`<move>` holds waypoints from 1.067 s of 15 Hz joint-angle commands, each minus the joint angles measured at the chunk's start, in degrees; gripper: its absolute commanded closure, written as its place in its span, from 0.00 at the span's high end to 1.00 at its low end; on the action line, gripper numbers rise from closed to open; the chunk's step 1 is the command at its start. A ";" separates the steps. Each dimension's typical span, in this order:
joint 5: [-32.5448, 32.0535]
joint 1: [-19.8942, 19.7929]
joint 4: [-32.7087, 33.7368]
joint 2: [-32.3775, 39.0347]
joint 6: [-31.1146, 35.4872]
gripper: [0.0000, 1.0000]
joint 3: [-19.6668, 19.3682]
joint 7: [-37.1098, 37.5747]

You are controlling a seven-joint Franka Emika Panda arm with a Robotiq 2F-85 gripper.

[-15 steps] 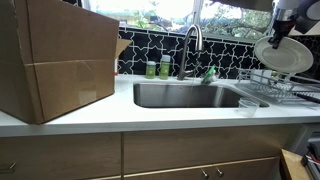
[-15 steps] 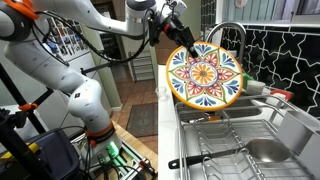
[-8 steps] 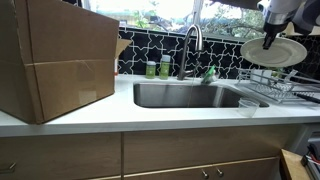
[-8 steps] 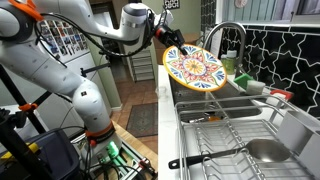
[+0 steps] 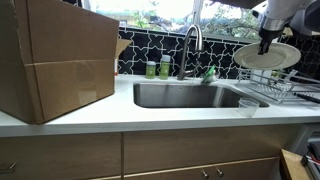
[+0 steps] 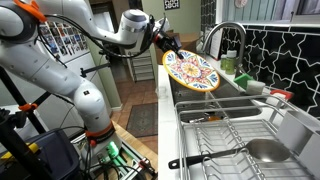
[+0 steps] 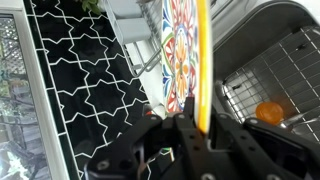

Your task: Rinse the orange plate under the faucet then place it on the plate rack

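Observation:
The plate [image 5: 267, 56] shows a pale underside in an exterior view and a bright orange, patterned face [image 6: 193, 72] in the other. It tilts toward flat, held in the air above the plate rack [image 5: 268, 86], right of the faucet [image 5: 192, 38]. My gripper [image 5: 265, 42] is shut on the plate's rim; it also shows in the other exterior view [image 6: 164, 47]. In the wrist view the fingers [image 7: 190, 120] clamp the plate's yellow-orange edge [image 7: 203, 55]. The faucet [image 6: 226, 34] stands behind the plate. The wire rack [image 6: 222, 128] lies in front, and it also shows in the wrist view [image 7: 290, 65].
A large cardboard box [image 5: 55, 60] fills the counter's left. The steel sink [image 5: 190, 96] lies below the faucet, with green bottles [image 5: 158, 68] behind it. A small cup [image 5: 247, 107] sits at the counter's front. A black-handled utensil [image 6: 215, 155] lies on the rack.
The plate has tipped from nearly upright toward flat and has moved a little from the rack toward the sink side, still in my gripper.

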 commanded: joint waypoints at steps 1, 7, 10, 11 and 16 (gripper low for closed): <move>-1.34 2.08 0.15 0.29 -1.09 0.03 -1.01 -0.19; -3.37 7.46 -0.59 3.68 7.56 0.03 -0.47 -6.15; -7.30 7.97 -0.52 5.96 11.05 0.03 -0.22 -6.13; -8.98 7.90 -0.53 6.63 12.28 0.03 -0.27 -5.45; -14.41 7.99 -0.43 9.36 16.89 0.03 -0.40 -4.42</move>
